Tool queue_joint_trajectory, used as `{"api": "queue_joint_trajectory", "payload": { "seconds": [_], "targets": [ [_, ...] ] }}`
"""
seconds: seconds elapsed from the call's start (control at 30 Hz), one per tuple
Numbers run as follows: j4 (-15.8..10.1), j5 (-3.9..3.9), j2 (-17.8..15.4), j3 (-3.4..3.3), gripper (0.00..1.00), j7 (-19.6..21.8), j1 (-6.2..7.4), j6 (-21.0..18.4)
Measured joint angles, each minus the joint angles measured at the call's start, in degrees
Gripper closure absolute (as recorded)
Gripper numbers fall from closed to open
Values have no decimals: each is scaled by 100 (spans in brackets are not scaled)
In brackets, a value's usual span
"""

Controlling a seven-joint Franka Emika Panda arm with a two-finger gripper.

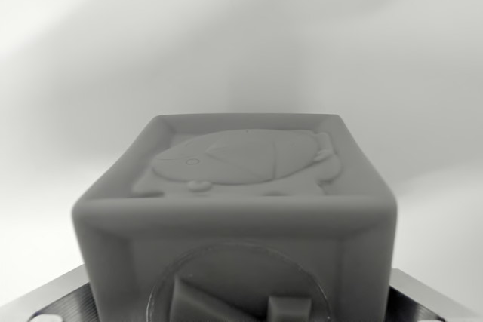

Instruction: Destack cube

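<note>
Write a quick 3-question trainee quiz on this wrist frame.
1. True or false: the cube shows a raised fish-like relief on its top face.
2. What shape frames the relief on the cube's near face? A) circle B) triangle C) star
3. What shows at the lower corners, either side of the cube?

Key:
1. True.
2. A, a circle, cut off by the frame's bottom edge.
3. The ridged metal fingers of the gripper; whether they press the cube cannot be told.
</note>
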Motion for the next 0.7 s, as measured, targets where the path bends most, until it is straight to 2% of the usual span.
{"api": "queue_joint_trajectory", "payload": {
  "seconds": [0.5, 0.53, 0.7],
  "targets": [
    [66, 0, 176, -26, 100, 0, 15, 124],
    [67, 0, 177, -27, 0, 0, 16, 126],
    [69, 0, 179, -27, 0, 0, 17, 128]
  ]
}}
